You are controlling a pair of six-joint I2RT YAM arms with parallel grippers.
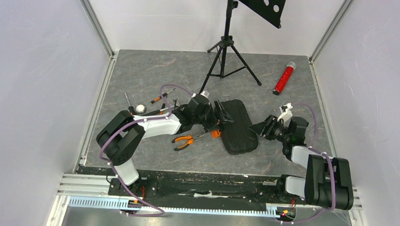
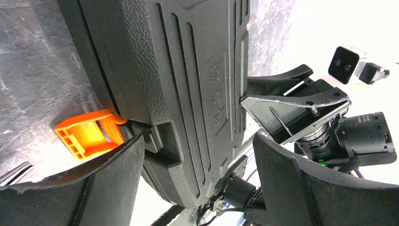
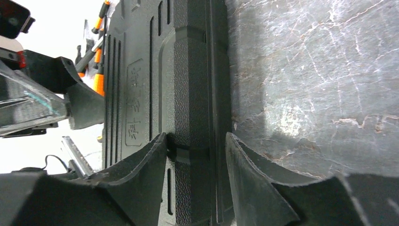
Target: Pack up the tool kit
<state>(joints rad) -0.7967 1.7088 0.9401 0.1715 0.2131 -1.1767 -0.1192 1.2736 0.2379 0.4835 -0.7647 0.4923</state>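
tool kit case [image 1: 238,126] sits shut mid surface [image 1: 154,75], lid's embossed characters [image 3: 135,108] unreadable, pliers [image 1: 184,140] lying outside. left end effector [image 2: 197,139] gapes wide by the orange latch [image 2: 87,134]. right end effector [image 3: 196,136] straddles the case edge, can't tell if clamped.

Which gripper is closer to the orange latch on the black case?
Left. The left gripper sits at the case's latch edge, right beside the orange latch; the right gripper straddles the opposite edge.
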